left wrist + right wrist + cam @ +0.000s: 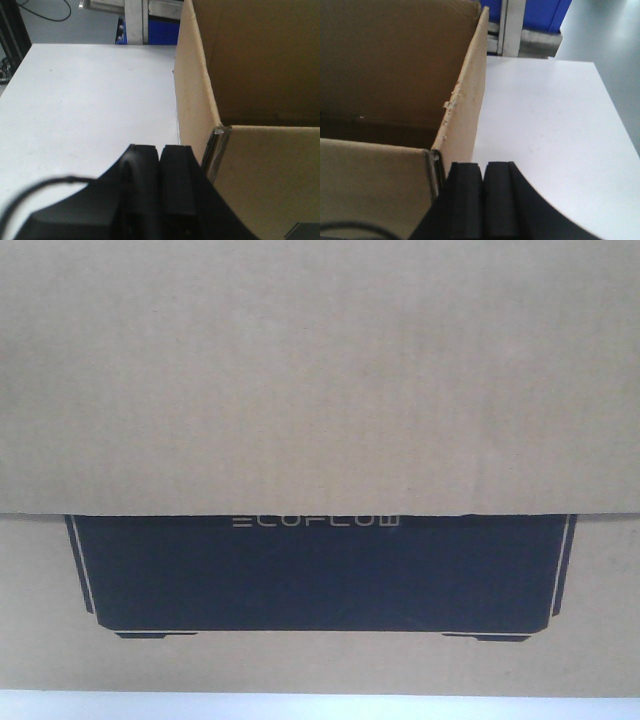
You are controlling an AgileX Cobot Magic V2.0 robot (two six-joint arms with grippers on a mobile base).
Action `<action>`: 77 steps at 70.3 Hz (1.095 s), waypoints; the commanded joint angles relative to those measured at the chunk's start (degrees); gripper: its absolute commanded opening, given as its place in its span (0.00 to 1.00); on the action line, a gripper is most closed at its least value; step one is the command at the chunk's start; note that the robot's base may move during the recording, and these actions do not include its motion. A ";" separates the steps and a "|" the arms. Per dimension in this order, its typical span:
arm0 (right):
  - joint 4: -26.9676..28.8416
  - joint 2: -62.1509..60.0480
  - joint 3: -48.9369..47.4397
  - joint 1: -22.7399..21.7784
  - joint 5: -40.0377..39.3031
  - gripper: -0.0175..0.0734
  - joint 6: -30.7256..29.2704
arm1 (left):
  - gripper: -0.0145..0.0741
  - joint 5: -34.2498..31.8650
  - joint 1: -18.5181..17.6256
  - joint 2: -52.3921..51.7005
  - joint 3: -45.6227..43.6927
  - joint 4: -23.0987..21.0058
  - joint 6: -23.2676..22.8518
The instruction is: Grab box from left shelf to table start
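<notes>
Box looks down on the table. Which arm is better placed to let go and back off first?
Neither clearly. The left pincer sits shut beside the box wall over bare table; the right pincer mirrors it. Both have open table outward.

L hand (160,155) closed | beside box (240,100) corner | on table (90,105)

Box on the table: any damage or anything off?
Minor wear only. The cardboard box has a frayed, nicked top edge on its right wall, and its corner seams look scuffed. Both tools sit closed outside the box, left and right.
</notes>
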 commanded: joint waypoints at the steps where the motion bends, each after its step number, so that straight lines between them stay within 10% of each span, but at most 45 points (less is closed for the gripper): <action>1: -0.70 -3.39 1.16 0.05 -8.44 0.25 0.03 | 0.05 -6.66 -0.35 -1.78 0.22 0.60 0.32; 60: -0.70 -7.21 3.76 0.05 -8.78 0.25 0.08 | 0.05 -5.88 -0.09 -2.80 1.88 -2.06 0.51; 77: -0.70 -7.21 3.76 0.05 -8.85 0.25 0.08 | 0.05 -19.34 7.14 -9.82 11.34 -15.23 16.91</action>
